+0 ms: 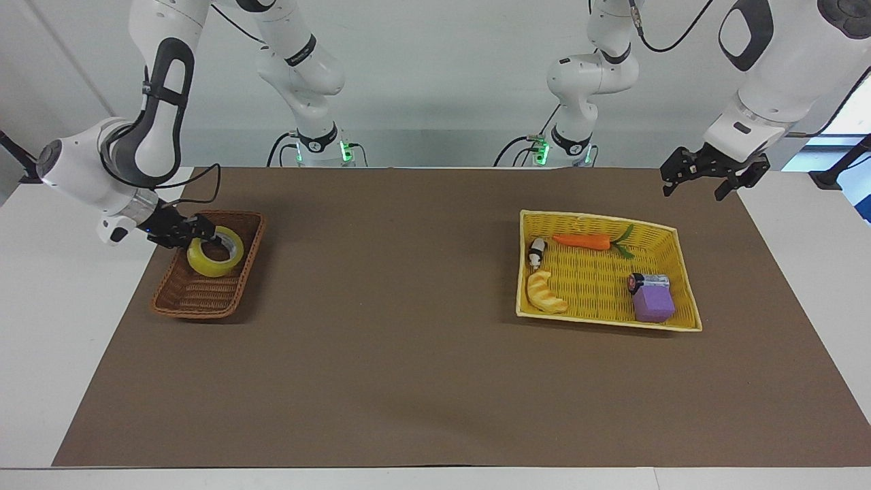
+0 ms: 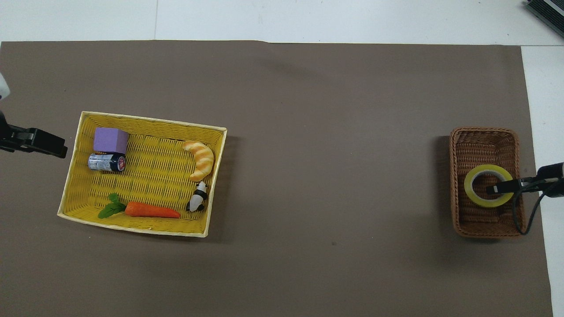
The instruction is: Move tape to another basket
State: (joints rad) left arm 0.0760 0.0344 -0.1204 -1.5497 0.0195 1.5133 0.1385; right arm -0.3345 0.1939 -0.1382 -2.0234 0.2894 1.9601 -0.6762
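The tape (image 1: 204,264), a yellow roll with a pale core, lies nearly flat inside the dark brown wicker basket (image 1: 194,299) at the right arm's end of the table. My right gripper (image 1: 207,238) is low in that basket, one finger inside the roll's ring, opening to release the roll's wall. The overhead view shows the tape (image 2: 473,198) in the middle of the basket (image 2: 480,141), with the right gripper (image 2: 500,188) reaching over the rim. My left gripper (image 1: 699,185) waits open and empty above the mat's edge, at the left arm's end.
A bright yellow woven basket (image 1: 687,299) toward the left arm's end holds a carrot (image 1: 582,241), a croissant toy (image 1: 544,292), a small panda (image 1: 537,252), a can (image 1: 648,280) and a purple block (image 1: 653,305). Brown mat lies between the two baskets.
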